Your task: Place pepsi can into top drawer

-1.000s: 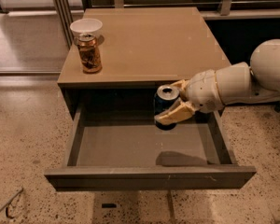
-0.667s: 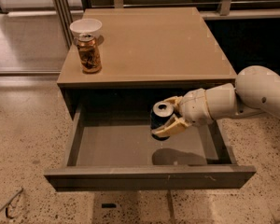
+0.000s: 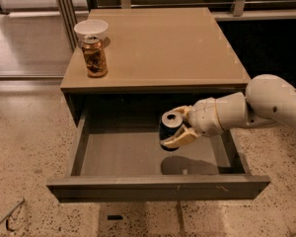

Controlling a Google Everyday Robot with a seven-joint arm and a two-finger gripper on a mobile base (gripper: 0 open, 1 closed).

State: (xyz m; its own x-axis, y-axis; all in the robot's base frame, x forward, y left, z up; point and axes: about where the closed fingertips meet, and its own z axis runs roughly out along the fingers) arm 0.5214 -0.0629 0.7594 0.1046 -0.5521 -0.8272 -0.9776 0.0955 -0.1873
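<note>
Tan tabletop [image 3: 163, 48] on a low cabinet. Under its front edge the top drawer [image 3: 158, 185] stands pulled out, grey floor showing. White arm [image 3: 266, 105] reaches in from the right, below the front right corner. End effector [image 3: 176, 128] hangs over the drawer floor, right of centre, fingers clamped on the pepsi can [image 3: 166, 130]. The can is held off the floor, silver top up, its shadow beneath. Brown patterned can [image 3: 94, 58] stands upright near the front left corner, with a white bowl [image 3: 91, 28] just behind it.

Outstretched from the right, claw [image 3: 177, 127] clasps pepsi can [image 3: 166, 129].
</note>
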